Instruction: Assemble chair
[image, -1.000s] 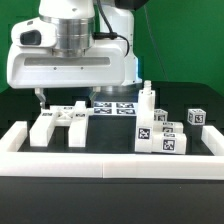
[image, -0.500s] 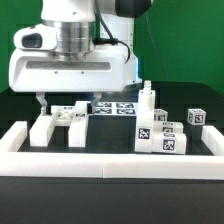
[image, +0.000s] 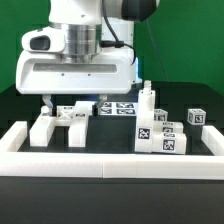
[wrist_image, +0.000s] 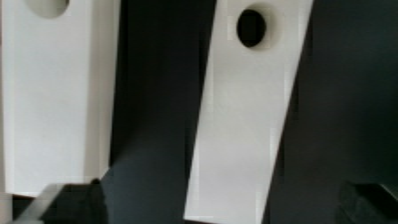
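— Counting what is lying loose, you are sitting early in the chair, I judge. One group of parts (image: 55, 126) is lying at the exterior view's lower left, inside the rail (image: 110, 162). A stack (image: 160, 137) with an upright post (image: 147, 103) is standing at the lower right, and a cube (image: 196, 117) is sitting near it toward the right edge.

— Agreeing. Nothing is looking like a seat on legs yet, so you are facing most of the joining. Whether any pieces in the left group are already locked together, I cannot tell.

— And the arm?

— You are hanging the gripper (image: 72, 102) straight down over the left group, filling the upper middle of the exterior view, with the marker board (image: 118, 107) showing just behind. One finger (image: 46, 99) is dipping low at the group's far edge; whether it is touching, I cannot tell.

— The jaws?

— You are holding them wide and carrying nothing. The wrist view is showing a bar (wrist_image: 240, 120), with a hole (wrist_image: 254, 27) near one end, running between the dim fingertips (wrist_image: 63, 198). A slab (wrist_image: 54, 100) is lying alongside, apart from the bar.

— So you are lining up for a pick, I am guessing, with the bar not yet gripped.
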